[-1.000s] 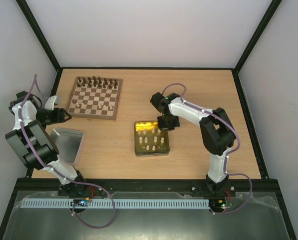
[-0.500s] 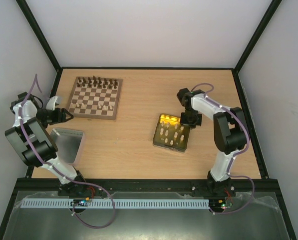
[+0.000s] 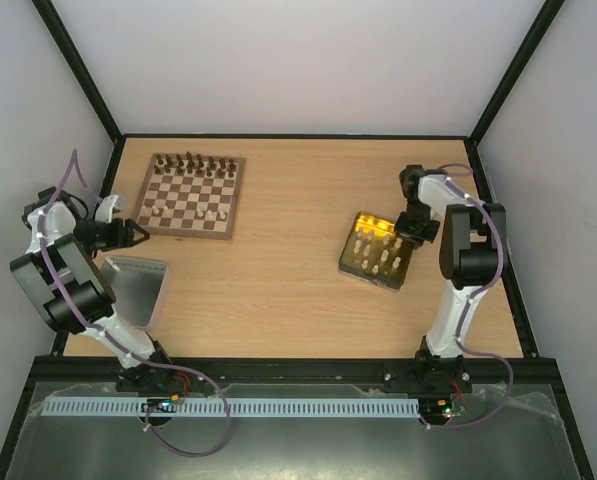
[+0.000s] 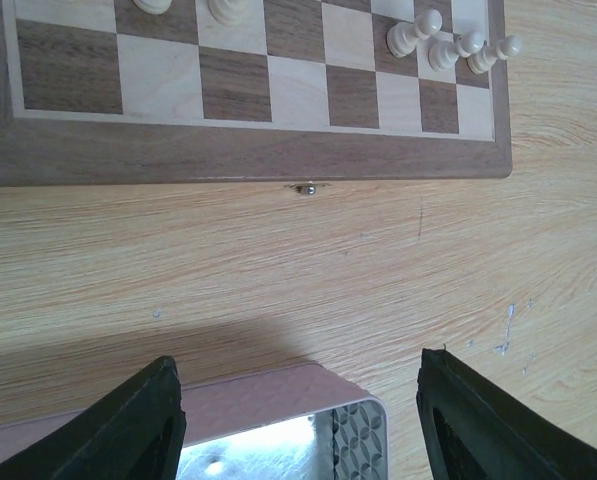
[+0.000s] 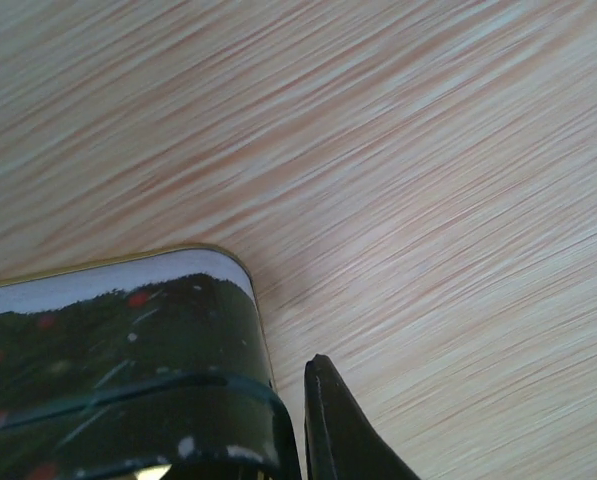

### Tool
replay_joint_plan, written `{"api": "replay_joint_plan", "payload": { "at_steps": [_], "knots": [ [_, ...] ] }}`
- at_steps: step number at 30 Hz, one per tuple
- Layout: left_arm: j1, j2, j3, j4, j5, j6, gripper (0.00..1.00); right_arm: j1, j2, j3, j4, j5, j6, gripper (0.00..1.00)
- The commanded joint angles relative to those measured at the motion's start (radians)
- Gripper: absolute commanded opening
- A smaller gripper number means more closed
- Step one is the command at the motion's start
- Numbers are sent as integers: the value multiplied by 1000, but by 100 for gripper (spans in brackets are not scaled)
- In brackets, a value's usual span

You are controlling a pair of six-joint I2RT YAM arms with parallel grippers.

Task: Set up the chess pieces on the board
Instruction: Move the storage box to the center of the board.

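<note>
Change, left of board: the left gripper (image 3: 124,233) has stayed just off the left edge of the board (image 3: 190,196), above the lid (image 3: 138,285).
Change, right of board: the tray (image 3: 370,221) has slid from the middle ground right of the board to well right of it. It turned as it went, towed by the right gripper (image 3: 415,228).
Meaning: the pale pieces (image 3: 381,258) left in the tray now sit farther from the board. This looks like a repositioning, not a placement.
Board: dark pieces (image 3: 193,163) line its far edge, and only a few pale ones stand on its near rows.
Left gripper: jaws wide apart, empty, touching nothing.
Right gripper: almost closed, pinching the tray corner farthest from the board. The wrist view shows one finger (image 5: 328,425) against the tray's outer wall; the other finger is hidden.
</note>
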Motion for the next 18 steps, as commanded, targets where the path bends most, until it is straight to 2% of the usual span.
{"api": "replay_joint_plan", "payload": {
  "at_steps": [1,9,18],
  "knots": [
    [7,7,-15,-31,20,28,65,-89,40,47,-14,75,22,8],
    [7,12,-25,-23,18,21,65,-184,22,92,-35,135,41,13],
    [7,28,-37,-15,31,12,66,-184,-93,78,-54,127,58,29]
  ]
}}
